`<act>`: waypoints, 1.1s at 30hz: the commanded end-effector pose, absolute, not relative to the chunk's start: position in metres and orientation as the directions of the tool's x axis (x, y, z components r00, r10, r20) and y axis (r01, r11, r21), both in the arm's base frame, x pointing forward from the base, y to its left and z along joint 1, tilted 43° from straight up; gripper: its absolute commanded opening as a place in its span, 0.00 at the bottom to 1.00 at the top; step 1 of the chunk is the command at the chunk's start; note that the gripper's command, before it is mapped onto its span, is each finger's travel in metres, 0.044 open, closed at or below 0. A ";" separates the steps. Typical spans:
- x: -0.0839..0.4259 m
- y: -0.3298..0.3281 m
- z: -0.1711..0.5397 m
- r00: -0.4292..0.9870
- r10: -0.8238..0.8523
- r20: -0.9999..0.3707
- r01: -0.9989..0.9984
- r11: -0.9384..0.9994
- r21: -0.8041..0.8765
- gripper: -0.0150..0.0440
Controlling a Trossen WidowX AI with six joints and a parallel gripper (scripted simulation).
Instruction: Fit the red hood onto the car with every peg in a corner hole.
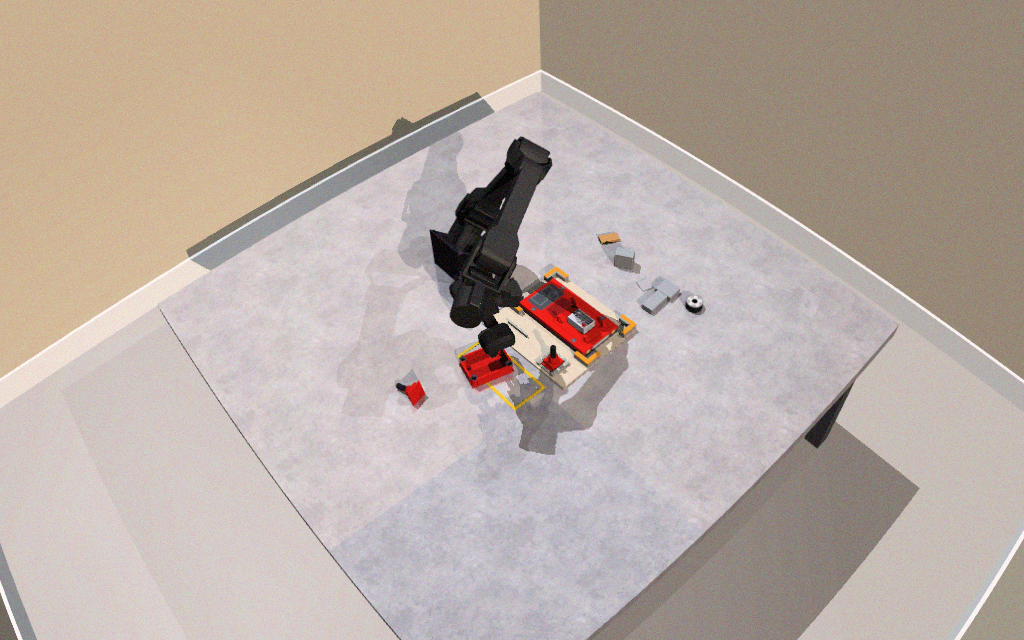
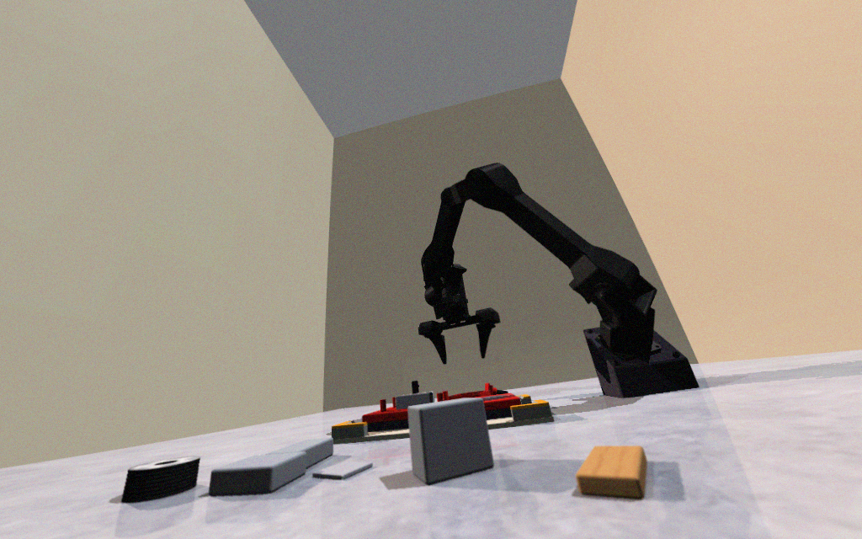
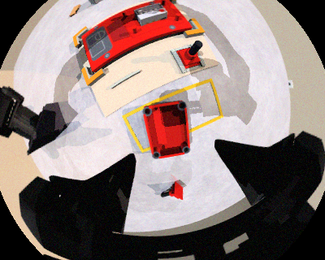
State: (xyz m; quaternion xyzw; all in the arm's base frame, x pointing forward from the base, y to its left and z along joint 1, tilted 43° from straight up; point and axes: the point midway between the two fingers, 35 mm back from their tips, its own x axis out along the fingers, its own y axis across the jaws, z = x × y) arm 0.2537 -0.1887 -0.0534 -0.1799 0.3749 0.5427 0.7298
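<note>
The red hood (image 1: 478, 370) (image 3: 166, 127) lies on the table, partly over the yellow outline (image 1: 529, 397) (image 3: 216, 98), with a grey ring at each corner. Dark patches show inside its rim. My gripper (image 2: 464, 360) (image 3: 175, 150) is open and empty above it, fingers wide apart. The top view hides the fingertips behind the arm. The red chassis (image 1: 548, 314) (image 2: 380, 415) (image 3: 123, 46) sits in the jig, held by orange corner pieces (image 1: 626, 325) (image 3: 93, 77). The engine block (image 1: 580, 319) (image 2: 414, 399) (image 3: 151, 14) is on its deck, short red pegs around it.
A red piece with a black post (image 1: 553, 360) (image 3: 188, 58) stands on the cream jig board (image 1: 528, 341) (image 3: 152, 77). Another red-and-black piece (image 1: 416, 391) (image 3: 178, 190) lies beyond the hood. Grey blocks (image 1: 653, 299) (image 2: 451, 438), a wooden block (image 1: 608, 237) (image 2: 612, 470) and a black spool (image 1: 693, 302) (image 2: 160, 480) lie past the chassis.
</note>
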 end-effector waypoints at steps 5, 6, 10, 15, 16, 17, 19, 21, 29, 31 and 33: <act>0.252 -0.181 -0.058 0.048 0.606 -0.794 -0.781 0.518 0.349 1.00; 0.252 -0.180 -0.059 0.033 0.595 -0.803 -0.744 0.551 0.378 1.00; 0.251 -0.176 -0.062 -0.021 0.548 -0.836 -0.572 0.680 0.459 1.00; 0.250 -0.171 -0.065 -0.083 0.480 -0.874 -0.318 0.818 0.479 1.00; 0.250 -0.171 -0.065 -0.094 0.465 -0.880 -0.264 0.841 0.472 1.00; 0.250 -0.170 -0.065 -0.105 0.450 -0.887 -0.209 0.862 0.462 1.00; 0.249 -0.169 -0.066 -0.126 0.419 -0.899 -0.099 0.897 0.432 1.00; 0.249 -0.167 -0.067 -0.145 0.387 -0.911 0.012 0.921 0.389 1.00; 0.249 -0.164 -0.068 -0.209 0.249 -0.946 0.428 0.893 0.140 1.00; 0.250 -0.163 -0.068 -0.221 0.212 -0.952 0.520 0.851 0.069 1.00; 0.250 -0.163 -0.067 -0.231 0.175 -0.957 0.605 0.796 0.000 1.00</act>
